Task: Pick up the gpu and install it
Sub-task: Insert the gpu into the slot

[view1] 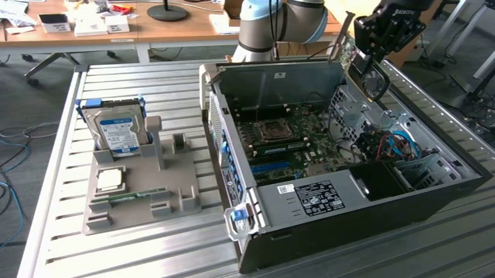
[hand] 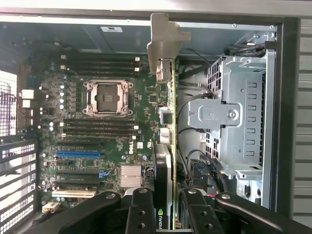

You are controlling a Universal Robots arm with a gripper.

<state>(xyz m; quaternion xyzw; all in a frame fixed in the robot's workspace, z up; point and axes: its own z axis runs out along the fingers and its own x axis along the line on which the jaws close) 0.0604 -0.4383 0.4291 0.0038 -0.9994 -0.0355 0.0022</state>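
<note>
My claw point(hand: 165, 207) clenched on gpu point(hand: 169, 102), card held edge-on between fingers. Gpu hangs above open computer case point(view1: 433, 191), over motherboard point(hand: 97, 122). Silver bracket at end far from fingers. Not yet in slot.

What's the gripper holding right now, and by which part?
The gpu, clamped by the gripper near the middle of its long edge.

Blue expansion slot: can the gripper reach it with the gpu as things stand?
Probably yes. The gripper holds the gpu above the open case, and the blue slot lies bare, nothing over it. The drive cage and cables beside the card look like the tight spots.
</note>
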